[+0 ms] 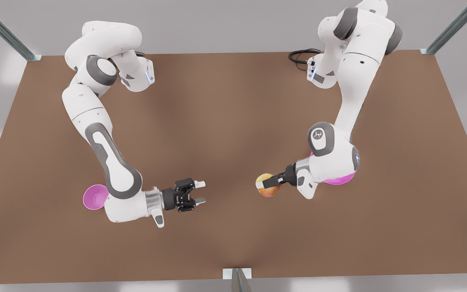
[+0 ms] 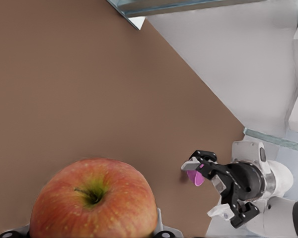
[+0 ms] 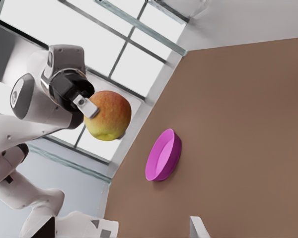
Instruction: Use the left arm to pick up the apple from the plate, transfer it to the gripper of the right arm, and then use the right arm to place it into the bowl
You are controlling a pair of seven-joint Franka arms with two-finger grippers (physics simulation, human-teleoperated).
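The yellow-orange apple (image 1: 264, 177) hangs above the brown table, right of centre in the front view, with my left gripper (image 1: 269, 183) shut on it. The left wrist view shows the apple (image 2: 92, 198) close up, stem facing the camera. In the right wrist view the apple (image 3: 109, 116) sits between the left gripper's fingers (image 3: 87, 106). My right gripper (image 1: 199, 192) is open and empty, facing the apple across a gap; it also appears as the right gripper (image 2: 203, 187) in the left wrist view. The pink plate (image 1: 339, 179) lies mostly hidden under the left arm, and the plate (image 3: 154, 166) is bare. The bowl (image 1: 95, 196) sits behind the right arm's wrist.
A black cable (image 1: 300, 54) lies by the left arm's base at the back. Metal frame posts (image 1: 452, 26) stand at the table's far corners, and a bracket (image 1: 236, 273) sits at the near edge. Bare brown table (image 1: 229, 134) stretches between the arms.
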